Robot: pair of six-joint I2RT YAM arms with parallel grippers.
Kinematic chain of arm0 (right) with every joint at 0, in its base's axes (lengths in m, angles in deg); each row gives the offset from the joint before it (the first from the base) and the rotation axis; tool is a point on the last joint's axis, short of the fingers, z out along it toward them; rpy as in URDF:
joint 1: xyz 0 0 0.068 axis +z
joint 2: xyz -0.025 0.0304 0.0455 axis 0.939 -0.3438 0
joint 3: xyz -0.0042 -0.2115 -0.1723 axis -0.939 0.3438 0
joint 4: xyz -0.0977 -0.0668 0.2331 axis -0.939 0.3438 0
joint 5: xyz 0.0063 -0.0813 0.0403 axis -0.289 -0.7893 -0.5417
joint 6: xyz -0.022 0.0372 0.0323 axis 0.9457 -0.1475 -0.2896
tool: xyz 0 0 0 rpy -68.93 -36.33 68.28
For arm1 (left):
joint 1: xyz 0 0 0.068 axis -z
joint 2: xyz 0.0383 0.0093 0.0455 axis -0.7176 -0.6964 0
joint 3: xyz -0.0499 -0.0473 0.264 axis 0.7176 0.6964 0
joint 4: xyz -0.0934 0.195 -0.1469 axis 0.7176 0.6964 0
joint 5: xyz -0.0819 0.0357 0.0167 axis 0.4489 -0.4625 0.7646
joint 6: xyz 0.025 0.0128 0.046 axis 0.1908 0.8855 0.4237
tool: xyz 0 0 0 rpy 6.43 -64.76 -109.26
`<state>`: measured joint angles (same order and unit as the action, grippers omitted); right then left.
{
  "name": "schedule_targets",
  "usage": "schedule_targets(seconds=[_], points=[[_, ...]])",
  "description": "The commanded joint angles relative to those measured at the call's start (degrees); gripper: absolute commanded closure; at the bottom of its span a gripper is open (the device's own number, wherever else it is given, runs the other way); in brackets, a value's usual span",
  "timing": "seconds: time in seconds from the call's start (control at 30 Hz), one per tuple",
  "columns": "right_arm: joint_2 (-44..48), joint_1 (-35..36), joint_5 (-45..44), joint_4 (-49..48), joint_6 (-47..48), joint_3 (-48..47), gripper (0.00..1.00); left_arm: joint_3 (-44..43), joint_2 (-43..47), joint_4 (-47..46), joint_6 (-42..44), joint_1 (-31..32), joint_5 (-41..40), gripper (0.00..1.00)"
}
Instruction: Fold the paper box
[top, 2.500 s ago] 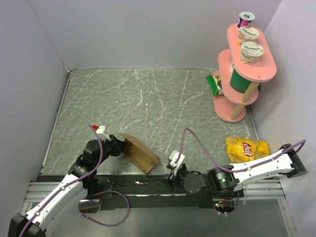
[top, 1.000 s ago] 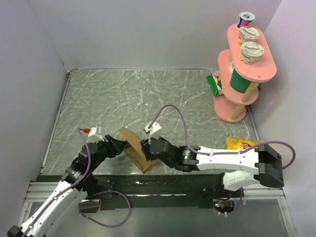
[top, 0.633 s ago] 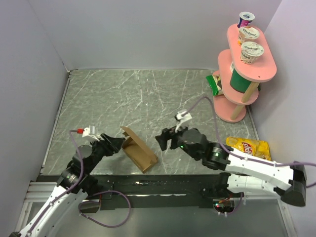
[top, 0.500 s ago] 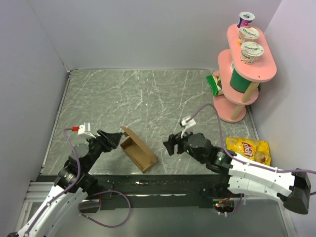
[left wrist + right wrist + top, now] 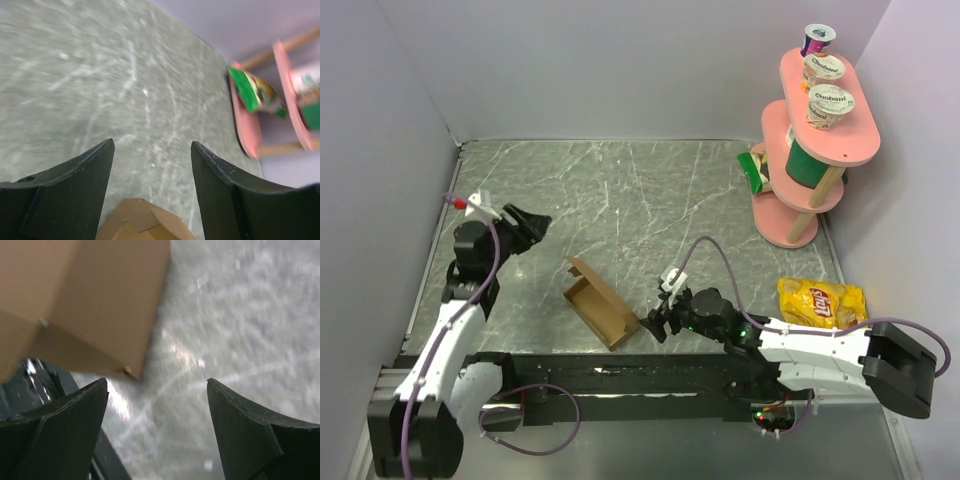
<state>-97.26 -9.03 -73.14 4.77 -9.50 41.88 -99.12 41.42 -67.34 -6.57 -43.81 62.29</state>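
- The left gripper (image 5: 538, 220) is hovering open and empty, well apart from the paper box (image 5: 602, 308). The right gripper (image 5: 650, 326) is waiting open and empty just beside its near corner.
- The next fold is likely calling for the right gripper bracing the tray wall while the left is pushing the raised flap over along its crease.
- The box is lying diagonally near the table's (image 5: 620, 190) near edge, showing as a plain brown, shallow open tray with one long side flap standing.

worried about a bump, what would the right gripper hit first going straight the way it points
Probably the paper box: the open right gripper points at its nearest corner. The wrist view shows it off-centre, so maybe only a graze.
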Motion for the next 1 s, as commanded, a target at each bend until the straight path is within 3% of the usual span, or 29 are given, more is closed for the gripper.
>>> schedule_targets(seconds=[0.0, 0.4, 0.63, 0.97], points=[[-1.85, 1.72, 2.76, -15.71, 7.32, -0.12, 0.13, -3.12, -5.99, -6.69, 1.07, -0.64, 15.96, 0.31], [-10.37, 3.21, 5.31, -25.28, 9.69, 0.32, 0.15, -1.45, -12.76, -6.17, -3.24, 0.15, 25.01, 0.22], [-15.90, 6.81, -2.59, -31.52, 10.66, -0.03, 0.20, -0.48, -16.46, -3.71, -2.10, 2.88, 24.58, 0.23], [-22.32, 12.53, -13.93, -35.83, 13.47, -2.76, 0.38, 2.06, -16.11, -3.53, -2.80, 4.81, 25.99, 0.24]])
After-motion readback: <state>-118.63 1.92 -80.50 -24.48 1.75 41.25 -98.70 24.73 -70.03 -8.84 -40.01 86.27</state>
